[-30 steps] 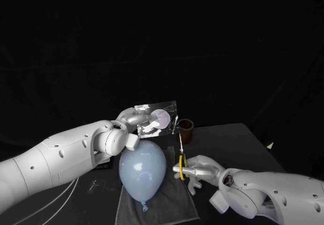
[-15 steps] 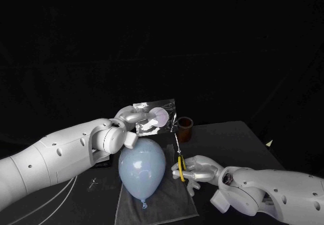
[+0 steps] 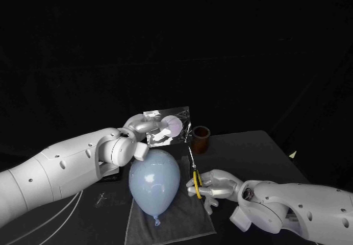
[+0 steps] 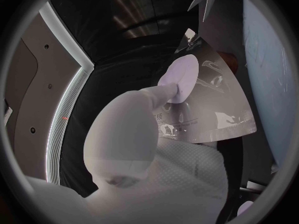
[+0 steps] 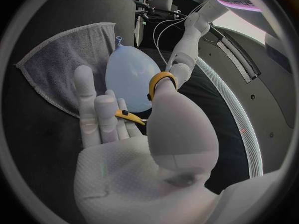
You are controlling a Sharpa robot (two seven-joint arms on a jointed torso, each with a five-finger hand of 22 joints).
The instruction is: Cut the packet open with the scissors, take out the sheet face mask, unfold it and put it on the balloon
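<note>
Head view: we're holding the clear mask packet (image 3: 171, 126) up above the bench (image 3: 250, 150) w/ our left hand (image 3: 146, 130), its fingers (image 4: 177, 80) pinching the packet's face. Our right hand (image 3: 215, 185) is gripping the yellow-handled scissors (image 3: 195, 176), thumb thru one loop, blades pointing up, tips near the packet's lower edge; can't tell if they're touching. Pale blue balloon (image 3: 154, 178) is lying on a grey towel (image 3: 180, 222) btwn our arms, knot twd us. Brown cup (image 3: 201, 138) is standing behind.
</note>
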